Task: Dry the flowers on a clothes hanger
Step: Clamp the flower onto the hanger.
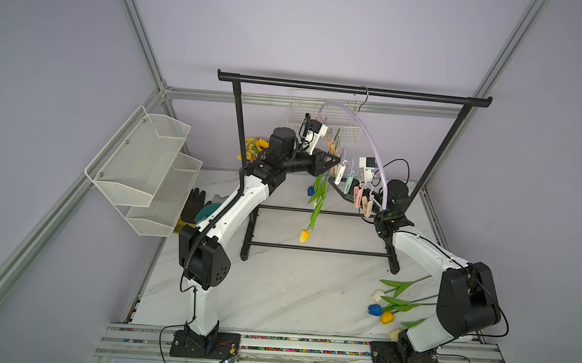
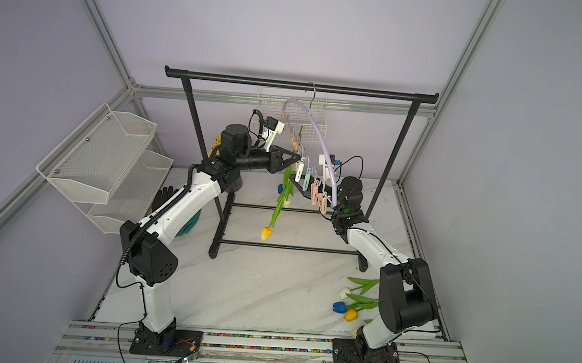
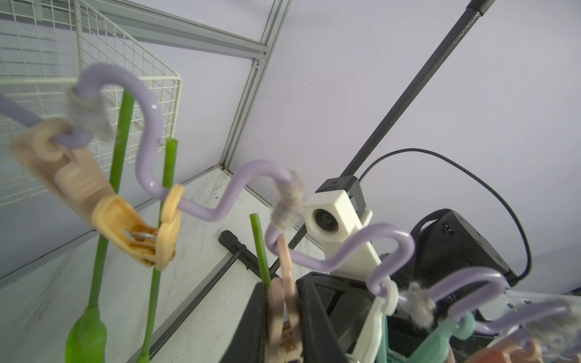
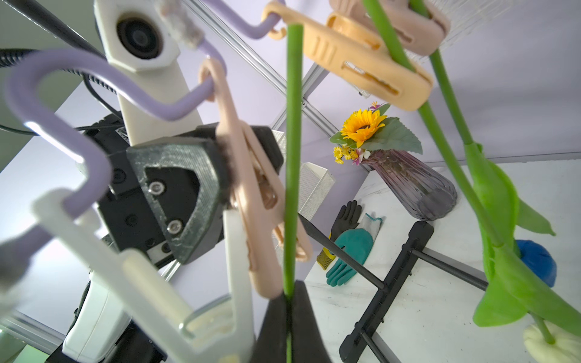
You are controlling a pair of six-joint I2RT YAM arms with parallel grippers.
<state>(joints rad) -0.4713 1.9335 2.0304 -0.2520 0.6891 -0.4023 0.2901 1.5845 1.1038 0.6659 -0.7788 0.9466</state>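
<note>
The lilac clothes hanger (image 1: 366,131) (image 2: 316,128) hangs by its hook from the black rack. My left gripper (image 3: 284,301) (image 1: 336,159) is shut on a pink peg (image 3: 283,317) (image 4: 248,176) in the hanger's row. Right beside that peg, my right gripper (image 4: 289,301) (image 1: 331,181) is shut on a green flower stem (image 4: 294,157) (image 3: 259,248); its yellow head (image 1: 304,236) hangs below. Two more flowers hang clipped in pegs, one blue-headed (image 4: 534,261) and one cream (image 4: 550,342). Several flowers (image 1: 400,302) (image 2: 358,299) lie on the table by the right arm's base.
The rack's top bar (image 1: 352,88) and floor bars (image 1: 313,248) surround the work spot. A purple vase of sunflowers (image 4: 408,185) and gloves (image 1: 197,204) sit at the back left. White mesh shelves (image 1: 143,165) hang on the left; a wire basket (image 1: 321,125) hangs behind.
</note>
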